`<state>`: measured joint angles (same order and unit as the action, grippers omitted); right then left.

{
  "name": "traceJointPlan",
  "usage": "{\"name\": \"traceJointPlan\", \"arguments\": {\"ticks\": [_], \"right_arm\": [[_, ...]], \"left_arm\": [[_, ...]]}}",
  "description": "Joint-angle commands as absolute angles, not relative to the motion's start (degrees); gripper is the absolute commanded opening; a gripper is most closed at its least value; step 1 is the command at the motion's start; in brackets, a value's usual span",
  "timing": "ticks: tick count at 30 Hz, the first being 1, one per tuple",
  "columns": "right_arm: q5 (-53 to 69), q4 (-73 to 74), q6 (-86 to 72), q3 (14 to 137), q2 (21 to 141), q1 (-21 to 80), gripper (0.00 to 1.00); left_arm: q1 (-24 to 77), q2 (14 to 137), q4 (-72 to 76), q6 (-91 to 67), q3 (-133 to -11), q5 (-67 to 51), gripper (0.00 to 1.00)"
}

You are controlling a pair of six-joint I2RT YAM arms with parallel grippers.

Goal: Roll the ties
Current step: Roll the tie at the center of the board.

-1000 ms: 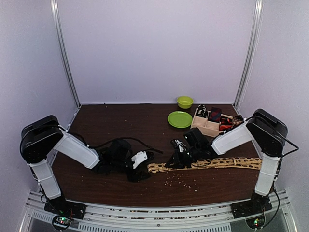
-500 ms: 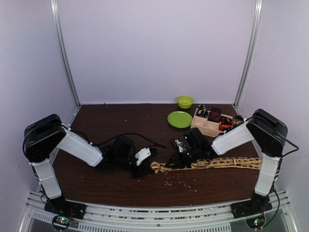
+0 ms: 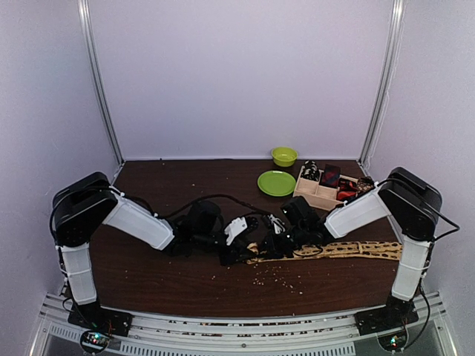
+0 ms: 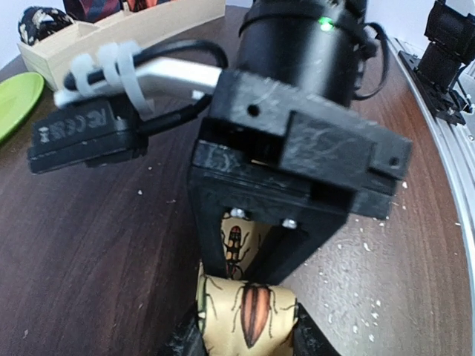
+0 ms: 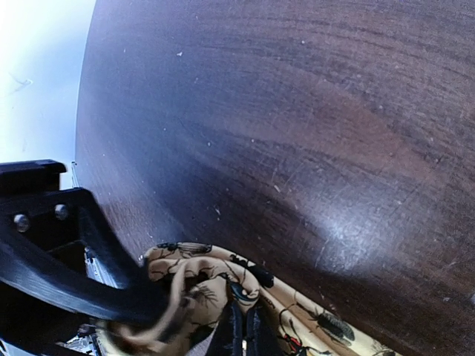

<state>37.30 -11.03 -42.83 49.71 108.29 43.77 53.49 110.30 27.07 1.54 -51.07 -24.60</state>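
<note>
Tie (image 3: 349, 250) on table (image 3: 163, 185), tray (image 3: 320, 194) behind

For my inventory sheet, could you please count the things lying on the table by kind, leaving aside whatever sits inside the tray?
Green dishes: 2, the plate and the bowl
Compartment trays: 1, the wooden tray
Ties laid out: 1, the tan tie
Total: 4

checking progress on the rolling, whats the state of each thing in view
tan tie, flat along the table, left end folded over
left gripper, closing on the folded end
right gripper, shut on the tie beside it
wooden tray, holding small tie bundles
green plate, empty
green bowl, upright
</note>
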Motion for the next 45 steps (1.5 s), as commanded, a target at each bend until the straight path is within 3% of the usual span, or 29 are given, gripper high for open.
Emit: {"name": "traceJointPlan", "arguments": {"ticks": [1, 11, 29, 37, 45], "right_arm": [[33.47, -5.75, -42.61, 48.79, 110.85, 44.59, 0.00], [35.71, -9.48, -44.89, 46.95, 107.24, 44.29, 0.00], [40.60, -15.32, -48.74, 41.96, 97.21, 40.17, 0.35], [42.46, -21.53, -53.47, 42.87, 100.00, 40.33, 0.40], [41.93, -21.50, -54.20, 44.75, 102.57, 41.57, 0.40]], "left_arm": [[53.96, 114.86, 27.97, 1.16, -54.38, -26.70, 0.37], [53.88, 116.32, 18.56, 6.35, -55.02, -25.51, 0.31], [53.94, 116.91, 13.60, 7.46, -55.08, -25.09, 0.28], [53.90, 117.12, 13.25, 7.23, -54.55, -25.22, 0.29], [53.93, 117.01, 13.86, 6.77, -54.18, -25.30, 0.29]]}}
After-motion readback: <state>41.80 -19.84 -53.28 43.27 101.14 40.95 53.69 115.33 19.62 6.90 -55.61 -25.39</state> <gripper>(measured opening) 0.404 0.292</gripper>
